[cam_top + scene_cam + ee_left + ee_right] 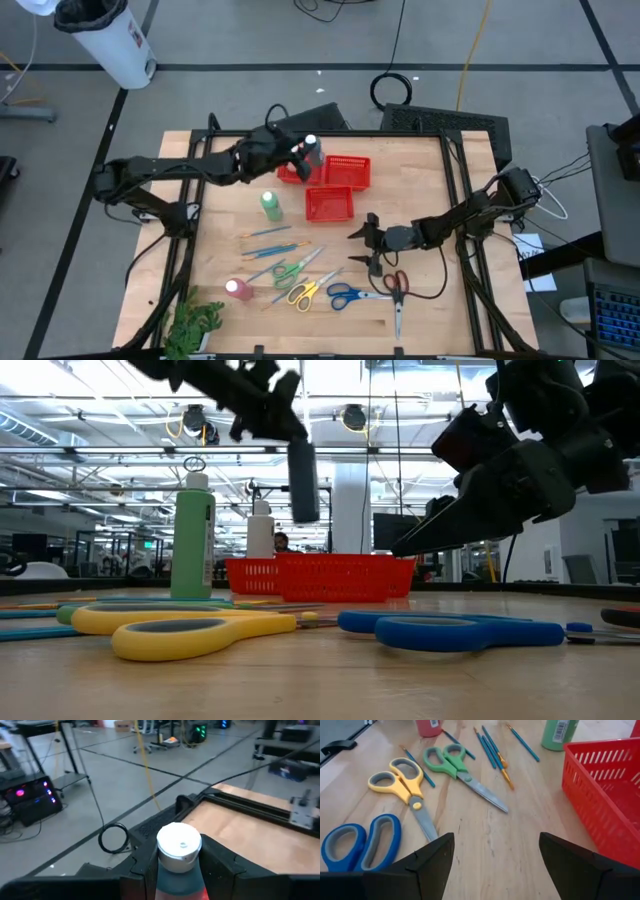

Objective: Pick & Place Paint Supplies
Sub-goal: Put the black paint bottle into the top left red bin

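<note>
My left gripper (pixel 303 151) is shut on a grey-blue bottle with a white cap (pixel 179 844), held in the air over the red mesh baskets (pixel 345 172) at the table's far middle. My right gripper (pixel 364 246) is open and empty, low over the table, just beyond the blue scissors. A green bottle (pixel 270 205) stands left of the near basket (pixel 330 204). A pink bottle (pixel 237 289), blue brushes (pixel 268 241) and green (pixel 293 269), yellow (pixel 304 293), blue (pixel 350 295) and red (pixel 397 289) scissors lie toward the near edge. A white bottle (pixel 260 530) shows by the baskets in the low view. My left gripper pinches the bottle's upper body just under the cap (pixel 176 870) between its two fingers (pixel 142 867), one on each side. The fingers come roughly level from the table's left. The bottle (pixel 303 482) hangs upright below the fingers, lifted clear above the baskets.
A green leafy plant (pixel 195 325) sits at the near left corner. In the right wrist view the red basket's wall (pixel 602 795) stands close beside my right gripper (pixel 495 855), with bare wood ahead of it before the scissors (pixel 400 777).
</note>
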Tool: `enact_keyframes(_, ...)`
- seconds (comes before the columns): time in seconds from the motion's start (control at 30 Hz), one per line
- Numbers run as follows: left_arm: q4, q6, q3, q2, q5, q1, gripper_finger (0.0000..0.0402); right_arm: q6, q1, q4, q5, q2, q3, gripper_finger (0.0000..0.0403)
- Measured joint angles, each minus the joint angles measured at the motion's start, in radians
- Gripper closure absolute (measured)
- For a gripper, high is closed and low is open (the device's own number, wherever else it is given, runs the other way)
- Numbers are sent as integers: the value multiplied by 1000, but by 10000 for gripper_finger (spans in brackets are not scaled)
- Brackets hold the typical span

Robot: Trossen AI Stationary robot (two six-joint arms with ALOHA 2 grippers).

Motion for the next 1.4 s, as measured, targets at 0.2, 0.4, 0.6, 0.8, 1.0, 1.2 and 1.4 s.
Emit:
enact_keyframes(0.2,149,-59,-124,0,-5,42,282,0,0,5,0,0,0,123)
enact_keyframes(0.4,178,-70,-171,0,-31,46,282,0,0,7,2,0,0,120)
enact_keyframes(0.6,184,-69,-178,0,-55,45,282,0,0,22,3,0,0,120)
enact_keyframes(0.8,211,-71,-177,25,-55,45,282,-5,0,29,4,0,0,120)
enact_keyframes(1.0,279,-90,-177,139,-60,45,282,-7,0,29,4,0,0,120)
enact_keyframes(1.2,345,-93,-177,208,-84,56,282,-7,0,29,4,0,0,120)
enact_keyframes(1.4,349,-98,-177,236,-82,67,282,-8,0,29,4,0,0,120)
